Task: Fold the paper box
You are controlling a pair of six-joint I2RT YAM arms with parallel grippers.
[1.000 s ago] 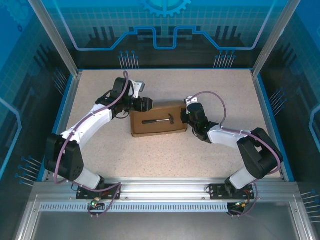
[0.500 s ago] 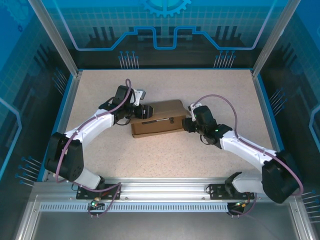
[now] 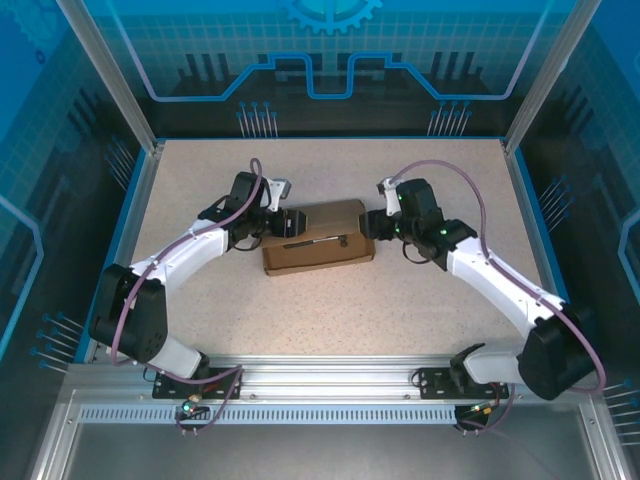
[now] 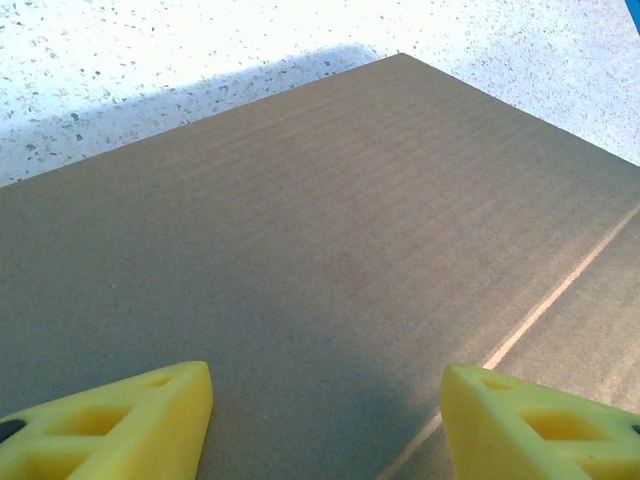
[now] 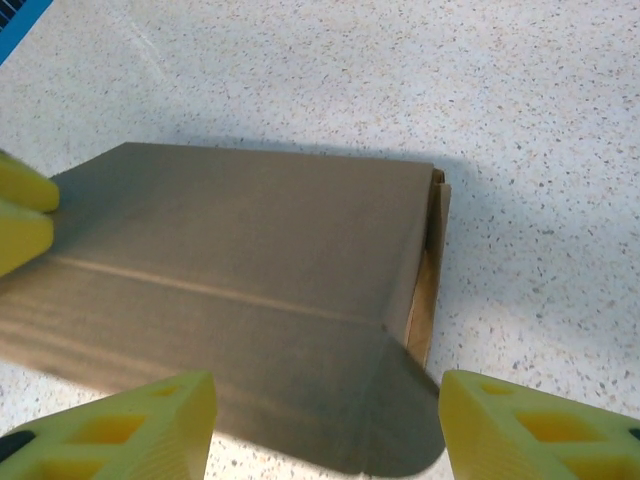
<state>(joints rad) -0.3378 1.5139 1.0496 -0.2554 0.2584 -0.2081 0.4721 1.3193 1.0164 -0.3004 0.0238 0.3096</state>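
Observation:
The paper box (image 3: 315, 245) is a brown cardboard mailer lying in the middle of the table, its lid folded partly down over the body. My left gripper (image 3: 290, 222) is at the box's left end, open, its yellow fingertips spread over the lid (image 4: 330, 250). A crease line (image 4: 560, 295) runs across the lid on the right. My right gripper (image 3: 372, 224) hovers open at the box's right end, with nothing between its fingers. From there I see the lid (image 5: 250, 240), a rounded side flap (image 5: 400, 410) and the gap at the end wall (image 5: 428, 290).
A wide opening runs along the lid's front edge. The left gripper's yellow fingers (image 5: 22, 210) show at the far end of the box. Speckled tabletop (image 3: 320, 310) surrounds the box, bounded by blue rails and the enclosure walls.
The lid has come partly down over the hammer that lay in the open box. My right gripper has opened and drawn back from the right end. The left gripper moved down with the lid.

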